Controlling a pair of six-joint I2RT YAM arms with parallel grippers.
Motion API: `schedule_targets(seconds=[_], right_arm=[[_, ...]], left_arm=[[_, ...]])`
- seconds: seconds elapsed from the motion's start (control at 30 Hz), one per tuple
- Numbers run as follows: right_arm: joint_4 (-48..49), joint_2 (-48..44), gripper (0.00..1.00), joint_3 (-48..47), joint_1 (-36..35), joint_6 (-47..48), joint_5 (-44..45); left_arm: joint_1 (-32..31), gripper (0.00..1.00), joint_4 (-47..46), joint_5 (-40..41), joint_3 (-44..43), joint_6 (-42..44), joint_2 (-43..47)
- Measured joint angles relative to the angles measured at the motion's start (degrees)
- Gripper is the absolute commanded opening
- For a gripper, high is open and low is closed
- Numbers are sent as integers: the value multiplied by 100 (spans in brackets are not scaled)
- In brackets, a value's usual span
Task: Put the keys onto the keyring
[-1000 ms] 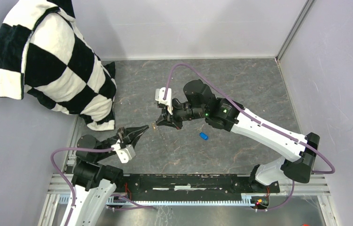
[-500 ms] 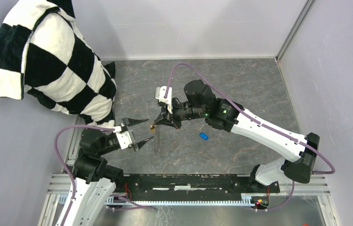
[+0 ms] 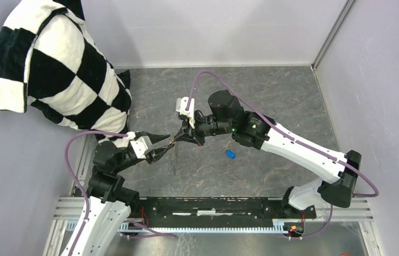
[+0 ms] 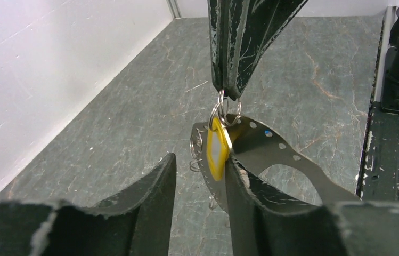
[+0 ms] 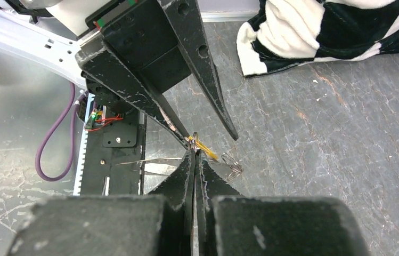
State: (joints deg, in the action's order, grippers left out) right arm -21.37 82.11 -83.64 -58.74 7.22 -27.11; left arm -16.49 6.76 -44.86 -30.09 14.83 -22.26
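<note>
My right gripper [image 3: 176, 140] is shut on the top of the keyring [image 4: 285, 149], a thin grey band with small holes that hangs below its tips. Small wire rings [image 4: 221, 111] sit at the pinch. From them hangs the yellow-headed key [image 4: 216, 146], and it rests against one finger of my open left gripper [image 4: 201, 160]. From above, the left gripper [image 3: 166, 143] meets the right one tip to tip over the table's middle. The blue-headed key [image 3: 230, 154] lies loose on the table, right of both grippers. The right wrist view shows my right gripper [image 5: 194, 154] shut, with the yellow key [image 5: 208, 149] just beyond.
A black-and-white checkered cloth [image 3: 53, 69] is heaped against the back left wall. Grey walls close in the table on the left, back and right. A black rail [image 3: 213, 205] runs along the near edge between the arm bases.
My left gripper went from shut to open, swung up and right to the hanging yellow key, then narrowed its jaws around it. The right gripper has held still with the keyring.
</note>
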Motion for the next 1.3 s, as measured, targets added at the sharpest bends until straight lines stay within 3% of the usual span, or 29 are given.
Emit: schedule_targets(seconds=[0.33,0.5,0.93,1.07,1.2,1.3], right_arm=[[74,0,0,0,0,-103,26],[96,0,0,4,-2,-125,70],[470,-20,0,422,35,-518,131],[719,-20,0,621,35,-793,-7],[1108,-55,0,859,63,-1027,-59],[1399,-114,0,1054,74,-1198,-87]], left_arm=[[0,8,-354,9,129,-302,42],[2,2,-297,-11,136,-55,188],[0,4,352,37,809,2680,1488],[0,27,570,-258,931,3919,1700],[-2,39,1008,-553,979,5095,1670],[-4,41,1497,-680,914,5781,1499]])
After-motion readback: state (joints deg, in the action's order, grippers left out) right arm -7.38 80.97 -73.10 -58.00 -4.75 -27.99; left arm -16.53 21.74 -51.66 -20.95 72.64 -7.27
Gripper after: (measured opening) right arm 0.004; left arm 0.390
